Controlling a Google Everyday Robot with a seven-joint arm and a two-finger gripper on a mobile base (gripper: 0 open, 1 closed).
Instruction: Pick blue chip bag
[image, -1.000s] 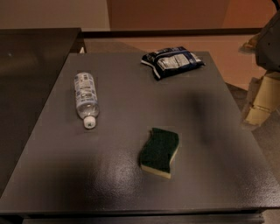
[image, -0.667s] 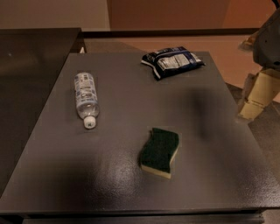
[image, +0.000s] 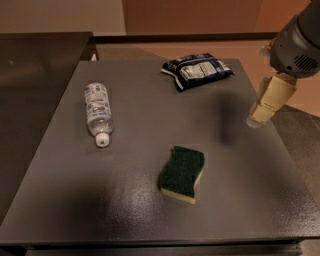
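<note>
Bag status: blue chip bag (image: 197, 71) lies flat on table (image: 100, 200), upper centre of frame, well apart from gripper (image: 262, 111) at right edge, which is fully open. Judged light, crinkly, slippery, crushable; pinch across narrow middle.

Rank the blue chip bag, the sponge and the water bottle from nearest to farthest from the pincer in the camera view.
The pincer hangs over the right edge of the table.
1. The blue chip bag, far side, left of the pincer; nearer than the sponge.
2. The green-and-yellow sponge, near middle.
3. The clear water bottle, left side, plainly farthest.
</note>
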